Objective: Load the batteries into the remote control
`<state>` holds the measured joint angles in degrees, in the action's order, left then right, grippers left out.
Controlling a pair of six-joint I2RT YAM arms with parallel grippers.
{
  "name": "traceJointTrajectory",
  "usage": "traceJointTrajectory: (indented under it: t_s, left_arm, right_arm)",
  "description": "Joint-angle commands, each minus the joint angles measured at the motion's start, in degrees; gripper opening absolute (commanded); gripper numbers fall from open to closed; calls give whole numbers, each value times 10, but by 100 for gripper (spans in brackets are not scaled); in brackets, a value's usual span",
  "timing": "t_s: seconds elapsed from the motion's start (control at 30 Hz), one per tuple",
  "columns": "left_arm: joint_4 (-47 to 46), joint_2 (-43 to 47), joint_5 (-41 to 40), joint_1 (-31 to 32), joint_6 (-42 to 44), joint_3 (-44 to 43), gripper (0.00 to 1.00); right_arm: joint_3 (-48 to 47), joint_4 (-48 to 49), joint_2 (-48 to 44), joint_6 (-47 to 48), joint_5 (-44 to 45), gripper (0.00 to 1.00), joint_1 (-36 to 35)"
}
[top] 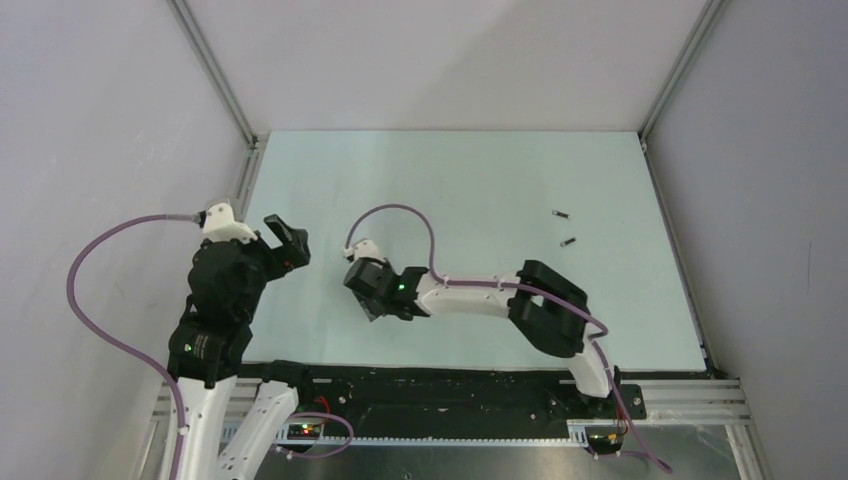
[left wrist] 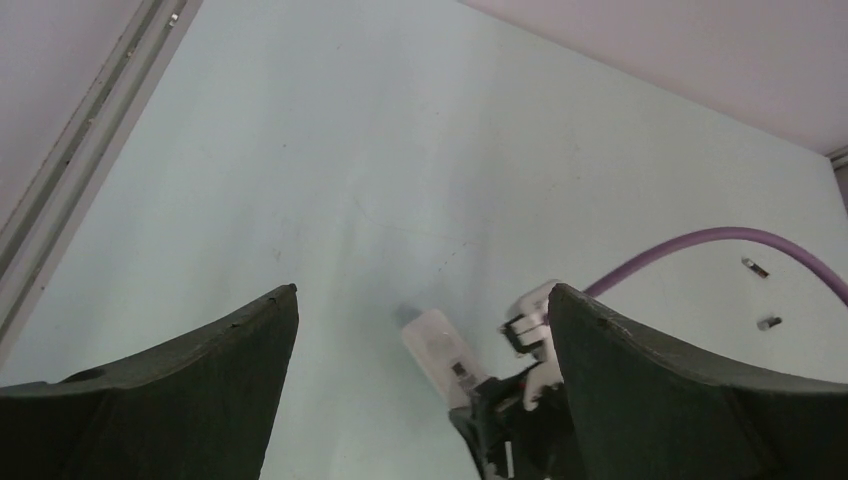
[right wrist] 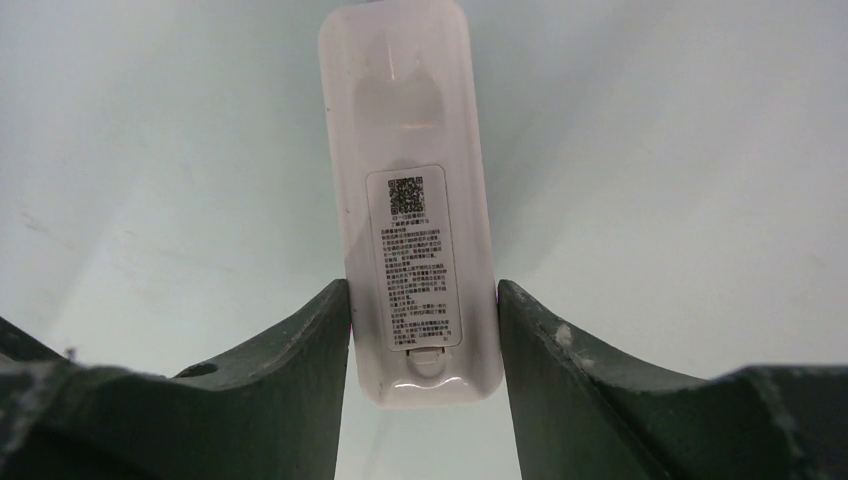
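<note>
White and back-side up, the remote control (right wrist: 410,120) sits between the fingers of the right gripper (right wrist: 424,300). Both dark fingers press against its long edges near its rounded near end, so the jaws are closed on the handset at a middling width. A printed label (right wrist: 414,260) with a QR code and fine text covers the middle of its back. In the left wrist view the remote pokes out past the right gripper towards the far left. Whether it touches the pale green table (top: 480,180) I cannot tell. From above, the right wrist hides the handset, low over the near-left-centre part of the table.

Two batteries (top: 560,213) lie on the table towards the far right, well apart from the remote and near each other, one slightly nearer than the other. Neither gripper touches them.

Off at the left edge, the left gripper (top: 288,240) hangs raised with its jaws spread wide, holding nothing. A purple cable (top: 400,210) arches over the right wrist.
</note>
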<state>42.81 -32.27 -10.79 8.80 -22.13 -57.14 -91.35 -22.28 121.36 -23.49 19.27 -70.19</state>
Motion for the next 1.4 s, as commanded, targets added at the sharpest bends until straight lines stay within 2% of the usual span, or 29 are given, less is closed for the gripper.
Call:
traceJointTrajectory:
  t_s: [0.0,0.3,0.4,0.6,0.73,0.9,1.03,1.23,1.37]
  left_arm:
    - [-8,5,4,-4,-17,-8,98]
    - [-10,-14,60,-4,-45,27,98]
    - [-10,-26,87,-4,-52,36,98]
    - [-28,-16,120,2,-120,99,98]
    - [-42,1,125,6,-158,138,98]
    - [-54,7,131,7,-170,155,98]
    - [-58,1,138,8,-169,156,98]
    - [-62,1,142,8,-170,161,98]
    - [-66,0,148,9,-169,166,98]
  right_arm:
    - [80,6,-93,-16,56,27,11]
    - [244,-12,-231,-68,108,27,11]
    - [279,-13,-248,-92,117,27,2]
    - [347,8,-288,-136,137,28,-18]
    - [374,18,-289,-160,121,38,-13]
    - [384,24,-289,-175,110,59,-13]
    - [402,40,-307,-178,97,73,-12]
    - [469,96,-387,-179,27,79,11]
    - [512,129,-430,-183,-4,72,42]
